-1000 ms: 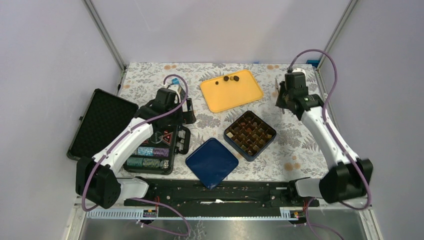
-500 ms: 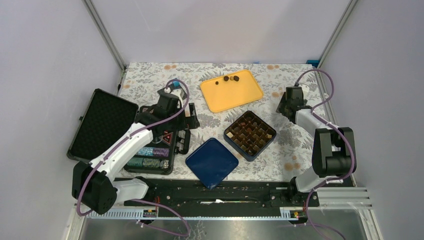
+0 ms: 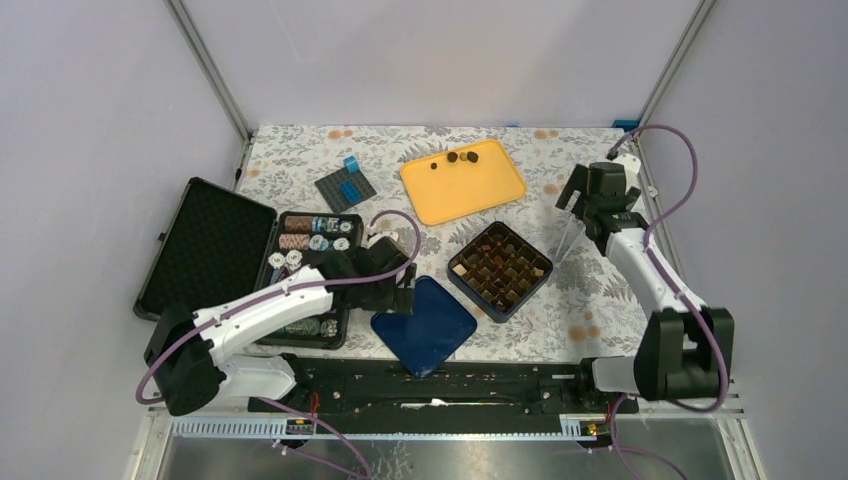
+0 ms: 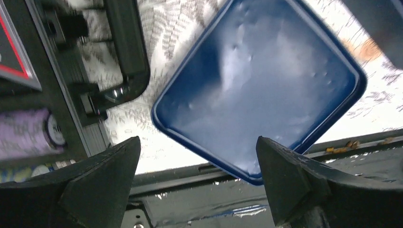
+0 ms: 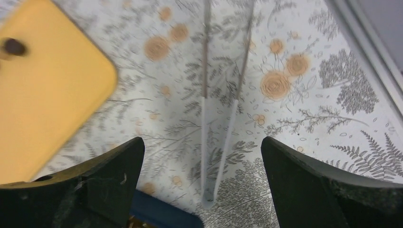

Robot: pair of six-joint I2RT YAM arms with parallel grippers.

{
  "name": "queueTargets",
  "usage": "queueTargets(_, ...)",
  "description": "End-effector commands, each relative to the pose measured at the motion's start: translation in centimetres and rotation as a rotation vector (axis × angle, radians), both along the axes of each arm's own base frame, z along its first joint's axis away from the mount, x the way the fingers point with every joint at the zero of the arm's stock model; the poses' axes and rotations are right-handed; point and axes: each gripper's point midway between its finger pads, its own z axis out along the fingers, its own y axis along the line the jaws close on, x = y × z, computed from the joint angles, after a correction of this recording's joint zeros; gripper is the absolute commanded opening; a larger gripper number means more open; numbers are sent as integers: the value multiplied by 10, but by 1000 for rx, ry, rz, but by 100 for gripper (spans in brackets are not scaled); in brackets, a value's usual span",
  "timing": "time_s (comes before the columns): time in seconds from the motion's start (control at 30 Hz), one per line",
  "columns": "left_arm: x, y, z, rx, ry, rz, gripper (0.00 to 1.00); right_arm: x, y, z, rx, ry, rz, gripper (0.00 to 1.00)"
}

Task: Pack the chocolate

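While both jaws gape empty, chocolate (image 3: 461, 157) row runs left-right, on yellow tray (image 3: 480, 195)

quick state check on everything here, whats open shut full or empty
left gripper: open, holding nothing
right gripper: open, gripping nothing
clear tweezers: loose, between the right fingers
yellow tray: a few chocolates on it
chocolate box: open, some cells filled
blue lid: off, lying beside the box
black case: open, chips inside

Bright, even light; wrist views blurred, the chocolate (image 5: 13, 46) smeared, glare on blue lid (image 4: 256, 90).
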Motion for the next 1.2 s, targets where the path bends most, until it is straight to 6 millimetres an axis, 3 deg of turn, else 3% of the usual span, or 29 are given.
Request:
queueTargets(0.0, -28, 21, -15, 62, 21, 120, 98, -8, 30, 67, -24, -118, 102, 100)
queueTargets(0.17, -52, 12, -45, 117, 71, 140, 83, -30, 75, 70, -26, -84, 249, 100)
queueTargets(0.33, -69, 13, -64, 144, 146, 227, 64, -54, 96, 63, 83, -79, 317, 99)
queueTargets(0.6, -62, 0, -62, 78, 137, 355, 61, -79, 109, 78, 171, -131, 389, 100)
queueTargets(0.8, -62, -4, -67, 51, 154, 494, 52, -93, 118, 88, 222, -181, 438, 99)
queueTargets(0.93, -61, 1, -72, 44, 125, 569, 50, -105, 118, 85, 234, -184, 455, 100)
queueTargets(1.17, -65, 4, -93, 95, 114, 632, 33, -118, 119, 76, 254, -169, 477, 100)
